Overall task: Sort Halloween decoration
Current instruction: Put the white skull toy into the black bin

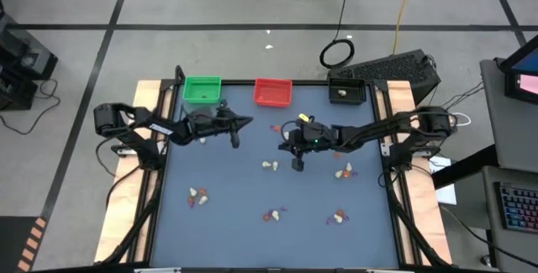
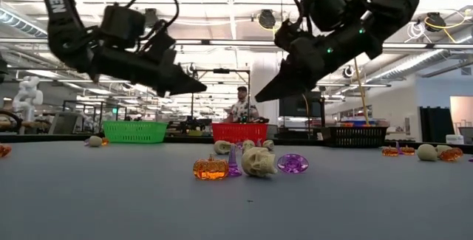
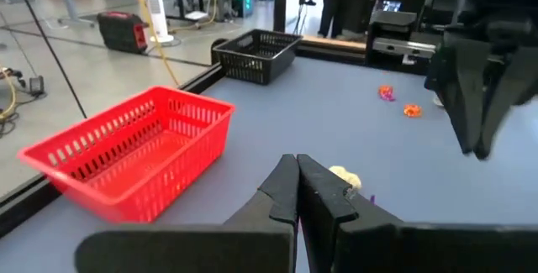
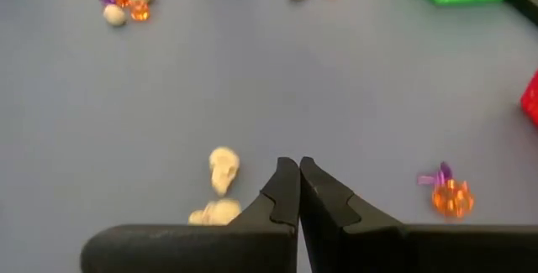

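I am looking at a grey-blue table (image 1: 252, 181) with Halloween decoration trinkets scattered across it in small clusters. Each cluster mixes cream-white skulls (image 2: 259, 162), translucent orange pumpkins (image 2: 211, 168) and purple pieces (image 2: 293, 163) — all far smaller than a gripper. From above, one cluster (image 1: 198, 196) lies toward the front left, one (image 1: 273, 216) front centre, one (image 1: 339, 217) front right, one (image 1: 344, 171) at right, and two cream pieces sit near the middle.

Along the far edge stand three baskets: a green basket (image 1: 202, 89) at left, a red basket (image 1: 272, 92) in the centre, and a black basket (image 1: 346, 91) at right with a pale piece inside.

My left gripper (image 1: 234, 139) hangs above the table in front of the green basket, fingers pressed together, holding nothing. My right gripper (image 1: 297, 164) hovers over the table's middle, just beside the cream pieces — its fingers are also clamped together and empty.

A person (image 2: 240, 107) stands in the room beyond the red basket.
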### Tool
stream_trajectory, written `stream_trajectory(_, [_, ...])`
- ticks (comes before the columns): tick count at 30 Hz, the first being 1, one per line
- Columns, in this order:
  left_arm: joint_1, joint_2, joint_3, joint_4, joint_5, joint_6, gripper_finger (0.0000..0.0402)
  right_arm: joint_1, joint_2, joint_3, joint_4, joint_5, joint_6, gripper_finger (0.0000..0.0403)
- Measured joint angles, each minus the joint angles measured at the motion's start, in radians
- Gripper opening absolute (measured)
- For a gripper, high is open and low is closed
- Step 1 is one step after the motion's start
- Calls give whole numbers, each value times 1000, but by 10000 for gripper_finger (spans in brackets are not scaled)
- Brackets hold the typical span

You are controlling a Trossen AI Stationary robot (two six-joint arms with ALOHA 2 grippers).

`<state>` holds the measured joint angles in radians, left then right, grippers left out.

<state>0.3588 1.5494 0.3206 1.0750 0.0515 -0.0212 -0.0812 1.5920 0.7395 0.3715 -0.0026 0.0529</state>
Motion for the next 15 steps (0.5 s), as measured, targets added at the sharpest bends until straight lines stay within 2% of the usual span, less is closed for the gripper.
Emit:
stream_trajectory(9, [0,0,-88,71,-79,15,6,62,-114,0,-232,0,75,0])
stream_trajectory(15, [0,0,-100,117,-87,61,6,100,-209,1,-483,0,229,13])
